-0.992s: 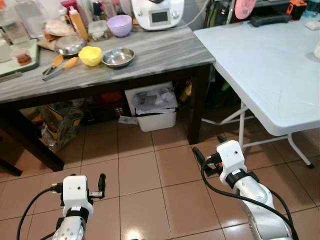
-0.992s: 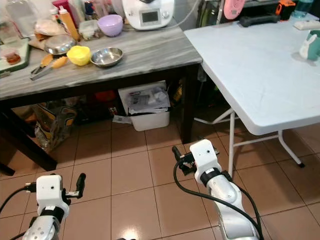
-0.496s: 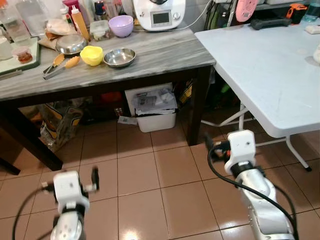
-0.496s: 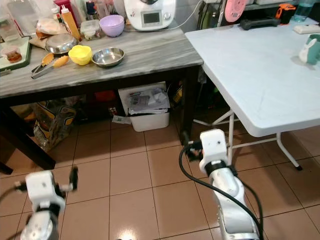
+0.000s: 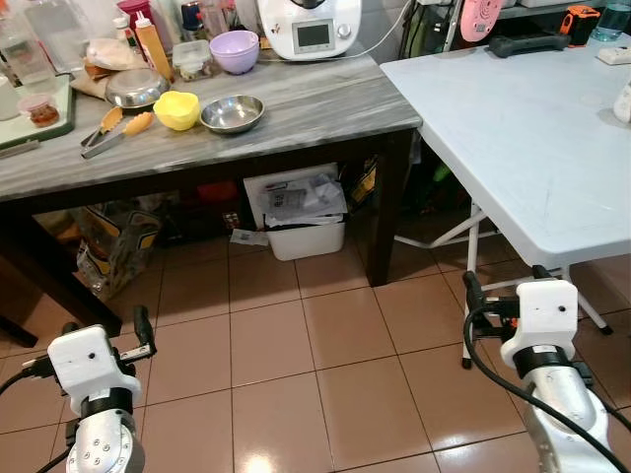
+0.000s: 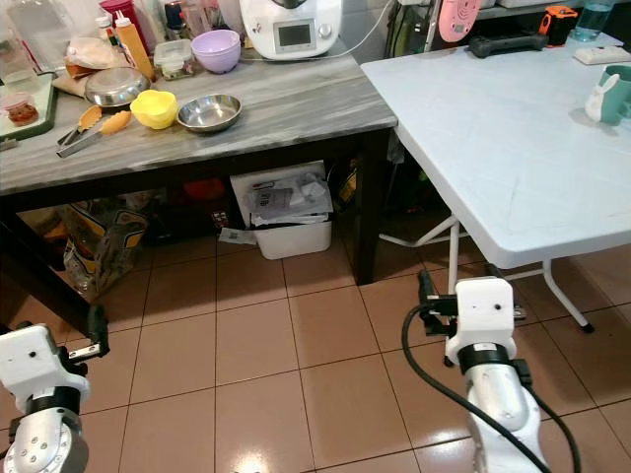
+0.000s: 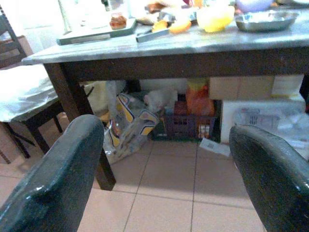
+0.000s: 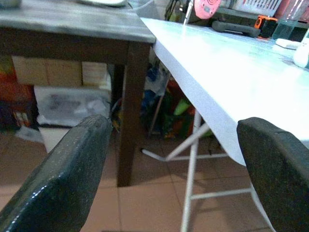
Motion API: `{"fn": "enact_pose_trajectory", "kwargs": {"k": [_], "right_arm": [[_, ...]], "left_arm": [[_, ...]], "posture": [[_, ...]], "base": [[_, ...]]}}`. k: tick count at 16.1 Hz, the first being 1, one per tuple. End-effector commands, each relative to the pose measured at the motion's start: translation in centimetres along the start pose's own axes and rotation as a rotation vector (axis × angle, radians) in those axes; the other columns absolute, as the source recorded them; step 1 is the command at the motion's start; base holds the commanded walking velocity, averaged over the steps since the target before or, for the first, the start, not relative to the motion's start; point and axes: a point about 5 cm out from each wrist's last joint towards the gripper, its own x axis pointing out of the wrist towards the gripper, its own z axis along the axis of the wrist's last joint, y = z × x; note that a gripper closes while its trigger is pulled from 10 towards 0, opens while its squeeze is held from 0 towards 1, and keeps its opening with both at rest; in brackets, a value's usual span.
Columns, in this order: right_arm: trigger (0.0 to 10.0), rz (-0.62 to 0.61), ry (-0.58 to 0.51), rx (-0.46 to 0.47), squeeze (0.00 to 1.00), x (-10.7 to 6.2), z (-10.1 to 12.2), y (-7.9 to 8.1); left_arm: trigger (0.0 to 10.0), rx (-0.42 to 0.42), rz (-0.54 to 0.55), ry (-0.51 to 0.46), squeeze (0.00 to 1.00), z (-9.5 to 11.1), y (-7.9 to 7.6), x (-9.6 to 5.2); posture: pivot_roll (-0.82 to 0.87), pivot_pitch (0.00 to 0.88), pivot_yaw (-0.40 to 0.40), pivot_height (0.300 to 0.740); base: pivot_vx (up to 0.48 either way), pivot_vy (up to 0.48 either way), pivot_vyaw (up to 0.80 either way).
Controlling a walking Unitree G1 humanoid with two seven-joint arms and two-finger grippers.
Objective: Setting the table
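Here, two tables: grey table [image 5: 296, 108], white table [image 5: 513, 138].

You're in a home kitchen: a grey counter [image 5: 296, 108] crowded with bowls [image 5: 233, 112], tongs [image 5: 116, 131], sauce bottles [image 5: 153, 44] and a cooking machine [image 5: 311, 25], above a tiled floor [image 5: 296, 365].

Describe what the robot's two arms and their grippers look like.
Both arms are silver tubes ending in boxy white wrist housings, with black cables looping alongside. The left gripper and right gripper each have two long black fingers; the fingers look matte, rounded and slightly glossy at the edges.
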Motion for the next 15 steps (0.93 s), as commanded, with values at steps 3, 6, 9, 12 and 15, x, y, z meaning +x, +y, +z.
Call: {"fn": "enact_pose_trajectory", "kwargs": {"k": [3, 6, 9, 12, 15], "right_arm": [[10.0, 0.052, -0.031, 0.008, 0.00, 0.9, 0.4, 1.2], [10.0, 0.080, -0.047, 0.016, 0.00, 1.4, 0.8, 1.8], [10.0, 0.072, -0.060, 0.036, 0.00, 1.0, 0.9, 2.2], [10.0, 0.039, -0.047, 0.047, 0.00, 0.7, 0.5, 2.0], [10.0, 0.137, -0.012, 0.098, 0.00, -0.6, -0.2, 3.9]], "left_arm": [[10.0, 0.015, -0.064, 0.030, 0.00, -0.6, -1.2, 0.3], [10.0, 0.016, -0.105, 0.014, 0.00, -0.2, -2.4, 0.2], [10.0, 0.017, -0.214, 0.008, 0.00, 0.1, -4.2, 0.5], [10.0, 0.015, -0.264, 0.001, 0.00, 0.4, -5.3, 1.4], [10.0, 0.001, -0.291, -0.013, 0.00, 0.8, -6.4, 2.1]], "posture": [[-0.14, 0.095, 0.098, 0.740], [-0.14, 0.103, 0.091, 0.740], [-0.18, 0.117, 0.140, 0.740], [-0.23, 0.140, 0.165, 0.740], [-0.26, 0.137, 0.155, 0.740]], "base": [[0.000, 0.000, 0.00], [0.000, 0.000, 0.00], [0.000, 0.000, 0.00], [0.000, 0.000, 0.00], [0.000, 0.000, 0.00]]}}
